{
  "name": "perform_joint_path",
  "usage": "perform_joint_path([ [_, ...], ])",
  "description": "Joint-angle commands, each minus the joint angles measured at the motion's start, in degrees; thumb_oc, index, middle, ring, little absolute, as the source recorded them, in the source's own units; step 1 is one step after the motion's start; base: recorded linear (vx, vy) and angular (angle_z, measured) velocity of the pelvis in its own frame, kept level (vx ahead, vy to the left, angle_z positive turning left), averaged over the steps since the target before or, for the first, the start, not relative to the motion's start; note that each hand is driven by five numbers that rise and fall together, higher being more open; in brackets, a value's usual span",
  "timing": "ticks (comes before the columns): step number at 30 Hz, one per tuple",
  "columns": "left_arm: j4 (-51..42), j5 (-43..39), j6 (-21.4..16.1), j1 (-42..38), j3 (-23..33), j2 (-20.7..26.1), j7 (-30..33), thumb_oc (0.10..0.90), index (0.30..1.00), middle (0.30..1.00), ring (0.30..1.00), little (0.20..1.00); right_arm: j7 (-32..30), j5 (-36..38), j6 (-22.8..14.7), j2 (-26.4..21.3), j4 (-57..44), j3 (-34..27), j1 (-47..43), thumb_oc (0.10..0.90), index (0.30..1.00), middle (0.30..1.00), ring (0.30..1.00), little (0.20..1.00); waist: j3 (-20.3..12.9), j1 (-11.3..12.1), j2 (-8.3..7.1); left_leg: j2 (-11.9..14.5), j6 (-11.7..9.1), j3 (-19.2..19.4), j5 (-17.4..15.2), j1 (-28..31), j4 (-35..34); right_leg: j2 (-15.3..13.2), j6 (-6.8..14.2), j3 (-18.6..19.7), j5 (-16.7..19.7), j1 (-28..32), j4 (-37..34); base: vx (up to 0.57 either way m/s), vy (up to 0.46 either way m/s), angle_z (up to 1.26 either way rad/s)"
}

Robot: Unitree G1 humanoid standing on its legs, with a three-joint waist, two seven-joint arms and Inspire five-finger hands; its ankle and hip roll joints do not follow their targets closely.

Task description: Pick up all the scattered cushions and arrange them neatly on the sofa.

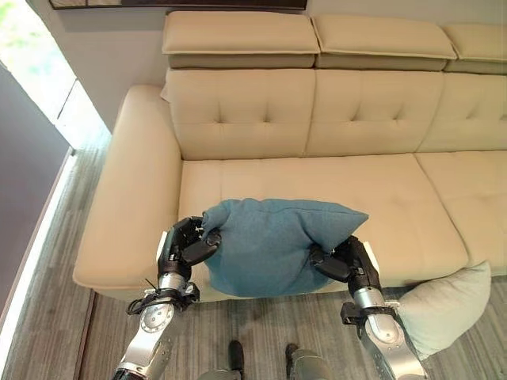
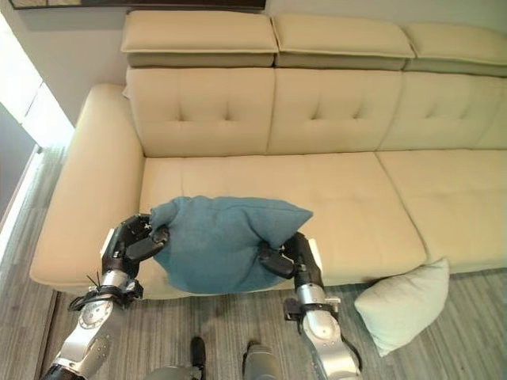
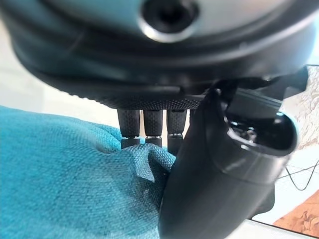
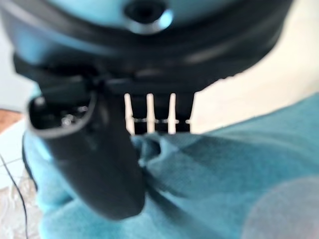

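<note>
A teal cushion (image 1: 273, 241) hangs over the front edge of the beige sofa's seat (image 1: 333, 186), held between both hands. My left hand (image 1: 190, 241) pinches its left corner with thumb and fingers, as the left wrist view shows on the teal cloth (image 3: 70, 174). My right hand (image 1: 341, 261) pinches the cushion's right corner (image 4: 209, 164) the same way. A pale green cushion (image 1: 447, 305) leans on the floor against the sofa's front at the lower right.
The sofa has a wide left armrest (image 1: 131, 190), tufted backrests (image 1: 309, 111) and raised headrests (image 1: 242, 36). Grey wood floor (image 1: 55, 261) runs to the left of the sofa, bounded by a wall and a bright window (image 1: 40, 71).
</note>
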Motion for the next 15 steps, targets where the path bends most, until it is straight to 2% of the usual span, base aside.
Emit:
perform_joint_path([
  [1,-9.0,2.9,-5.8,-3.1,-2.6,-2.9,-4.7,0.4,0.3,0.3,0.3,0.3,1.7,-0.3,-7.4,-0.5,-8.7,-0.7,-6.7,0.4,0.3,0.3,0.3,0.3,-5.3,-0.6,0.74,0.3,-3.1,-5.4,-6.9,0.6,2.5,3.5,-0.1,-2.8,4.8,5.1,-7.8,0.19,-0.131,-0.1],
  [2,-9.1,3.6,-5.3,-2.7,-2.7,-3.3,-5.3,0.4,0.3,0.3,0.3,0.3,2.6,-0.5,-7.4,-0.8,-9.6,-1.0,-5.9,0.4,0.3,0.3,0.3,0.3,-5.6,-0.8,0.24,0.2,-3.3,-5.8,-7.7,1.3,2.7,4.0,-1.0,-1.9,4.8,6.6,-9.0,0.13,-0.088,0.13],
  [3,-9.2,3.6,-5.3,-2.6,-2.7,-3.3,-5.3,0.4,0.3,0.3,0.3,0.3,2.7,-0.5,-7.4,-0.8,-9.6,-1.0,-5.9,0.4,0.3,0.3,0.3,0.3,-5.5,-0.8,0.25,0.2,-3.3,-5.8,-7.7,1.4,2.7,4.0,-1.0,-1.9,4.8,6.6,-9.1,0.24,-0.196,0.28],
  [5,-9.2,3.2,-5.5,-3.0,-2.9,-3.8,-5.6,0.4,0.3,0.3,0.3,0.3,2.1,-0.6,-7.8,-1.4,-10.0,-2.0,-5.4,0.4,0.3,0.3,0.3,0.3,-5.9,-1.1,0.05,0.7,-4.2,-6.2,-8.6,1.1,4.3,4.6,-1.7,-1.6,4.5,7.4,-9.2,0.17,-0.173,0.08],
  [6,-8.9,3.0,-5.3,-3.3,-3.5,-4.1,-5.7,0.4,0.3,0.3,0.3,0.3,2.0,-0.2,-8.0,-1.6,-10.2,-2.4,-5.0,0.4,0.3,0.3,0.3,0.3,-6.1,-1.5,-0.23,1.4,-5.3,-6.6,-9.4,0.5,7.0,5.1,-2.9,-1.9,3.7,8.7,-9.9,0.11,-0.13,-0.01],
  [7,-8.9,3.0,-5.3,-3.3,-3.5,-4.1,-5.7,0.4,0.3,0.3,0.3,0.3,2.0,-0.2,-8.0,-1.6,-10.2,-2.4,-5.0,0.4,0.3,0.3,0.3,0.3,-6.1,-1.6,-0.21,1.4,-5.4,-6.6,-9.5,0.4,7.2,5.1,-3.0,-2.0,3.7,8.8,-9.9,0.18,-0.273,0.1],
  [8,-8.6,2.6,-5.5,-4.5,-4.2,-4.1,-5.7,0.4,0.3,0.3,0.3,0.3,1.5,0.3,-8.3,-2.4,-10.2,-2.9,-5.1,0.4,0.3,0.3,0.3,0.3,-5.4,-1.8,-0.88,1.9,-7.3,-6.6,-7.8,-2.2,13.9,5.2,-4.0,-2.6,3.7,10.0,-10.4,0.08,-0.184,0.14],
  [10,-8.5,2.7,-5.4,-4.9,-4.4,-4.1,-5.7,0.4,0.3,0.3,0.3,0.3,1.6,0.4,-8.2,-2.6,-10.3,-3.0,-5.3,0.4,0.3,0.3,0.3,0.3,-5.1,-1.9,-1.15,2.0,-7.6,-6.8,-7.5,-4.0,17.5,5.2,-4.5,-2.8,3.7,10.3,-10.7,0.07,-0.151,0.28],
  [11,-8.5,2.7,-5.5,-5.3,-4.6,-4.0,-5.8,0.4,0.3,0.3,0.3,0.3,1.6,0.9,-8.1,-3.1,-10.2,-3.0,-5.5,0.4,0.3,0.3,0.3,0.3,-4.6,-1.7,-1.75,2.4,-7.8,-6.3,-6.3,-6.7,21.9,5.1,-5.2,-3.3,3.3,11.7,-11.6,0.05,-0.08,0.21],
  [15,-8.7,2.6,-5.1,-5.2,-4.4,-3.9,-6.0,0.4,0.3,0.3,0.3,0.3,1.7,1.3,-7.8,-3.2,-10.0,-3.1,-5.4,0.4,0.3,0.3,0.3,0.3,-4.8,-1.4,-2.46,2.0,-6.9,-5.5,-7.5,-9.7,21.0,4.8,-5.2,-3.2,2.8,13.1,-12.8,0.13,-0.053,0.11],
])
